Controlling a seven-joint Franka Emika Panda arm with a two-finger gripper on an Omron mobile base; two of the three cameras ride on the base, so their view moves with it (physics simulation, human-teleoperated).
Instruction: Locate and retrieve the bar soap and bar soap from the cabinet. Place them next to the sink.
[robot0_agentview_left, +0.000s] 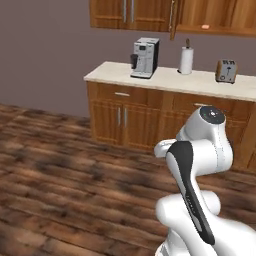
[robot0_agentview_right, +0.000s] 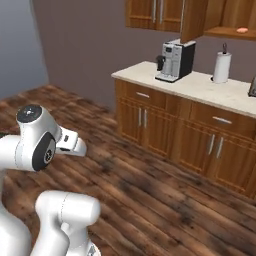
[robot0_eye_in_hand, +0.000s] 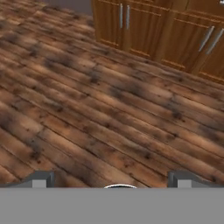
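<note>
One bar soap (robot0_agentview_left: 205, 26) (robot0_agentview_right: 242, 30) lies on the shelf of the open wall cabinet (robot0_agentview_left: 215, 15) (robot0_agentview_right: 220, 15), above the counter (robot0_agentview_left: 170, 80) (robot0_agentview_right: 200, 87) that carries a coffee machine (robot0_agentview_left: 145, 57) (robot0_agentview_right: 174, 60), a paper towel roll (robot0_agentview_left: 186, 60) (robot0_agentview_right: 221, 66) and a toaster (robot0_agentview_left: 226, 71). The gripper (robot0_eye_in_hand: 114, 178) is well apart from the cabinet, aimed down at the wooden floor (robot0_eye_in_hand: 87, 113), with its fingertips (robot0_eye_in_hand: 41, 179) spread wide and nothing between them. The lower counter doors (robot0_eye_in_hand: 166, 30) appear at the top of the hand view.
</note>
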